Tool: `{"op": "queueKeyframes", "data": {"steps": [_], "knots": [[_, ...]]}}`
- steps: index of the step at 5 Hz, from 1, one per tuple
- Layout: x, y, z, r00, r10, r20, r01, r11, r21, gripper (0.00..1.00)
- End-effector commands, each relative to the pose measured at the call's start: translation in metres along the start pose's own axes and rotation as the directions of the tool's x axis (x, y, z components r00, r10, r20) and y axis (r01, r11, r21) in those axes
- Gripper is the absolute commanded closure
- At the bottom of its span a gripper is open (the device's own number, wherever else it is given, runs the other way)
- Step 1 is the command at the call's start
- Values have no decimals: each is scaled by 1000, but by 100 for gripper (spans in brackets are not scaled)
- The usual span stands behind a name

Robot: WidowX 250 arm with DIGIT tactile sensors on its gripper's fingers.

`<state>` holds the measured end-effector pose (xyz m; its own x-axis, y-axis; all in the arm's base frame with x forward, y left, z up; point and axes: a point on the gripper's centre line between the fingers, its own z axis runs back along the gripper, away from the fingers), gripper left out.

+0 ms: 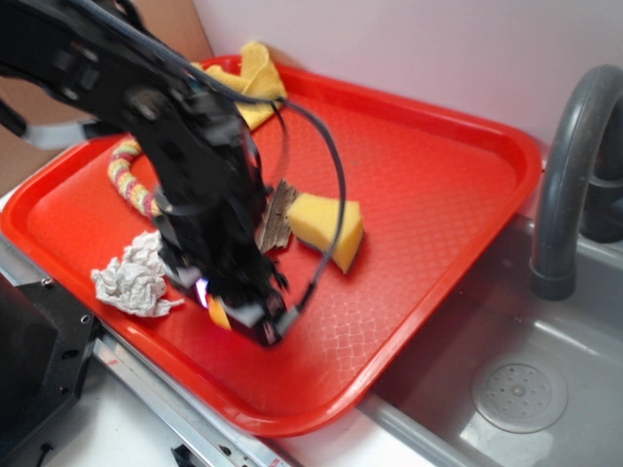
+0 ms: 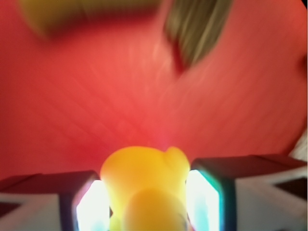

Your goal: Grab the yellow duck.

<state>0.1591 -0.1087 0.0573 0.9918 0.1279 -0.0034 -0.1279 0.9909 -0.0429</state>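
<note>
The yellow duck [image 2: 144, 183] fills the space between my two lit fingers in the wrist view, with both pads pressed against its sides. In the exterior view only a small yellow-orange bit of the duck [image 1: 218, 313] shows under the black gripper [image 1: 238, 309], low over the red tray [image 1: 428, 195] near its front edge. The gripper [image 2: 147, 202] is shut on the duck.
A yellow wedge sponge [image 1: 328, 227] and a brown bark piece [image 1: 275, 219] lie just behind the gripper. Crumpled white paper [image 1: 136, 275] lies to the left, a striped rope ring [image 1: 131, 180] and a yellow cloth [image 1: 255, 78] farther back. A sink with a grey faucet [image 1: 574, 165] is at the right.
</note>
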Motion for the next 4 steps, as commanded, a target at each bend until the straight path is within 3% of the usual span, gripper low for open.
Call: {"op": "queueKeyframes", "data": {"steps": [1,2,3,4], "knots": [[14,40,108,997,27,68,-18,990,-142,100],[-4,50,154,988,69,135,-48,987,-153,100],[-14,49,159,979,102,175,-75,985,-155,100],[-9,42,152,993,55,107,-42,991,-124,100]]}}
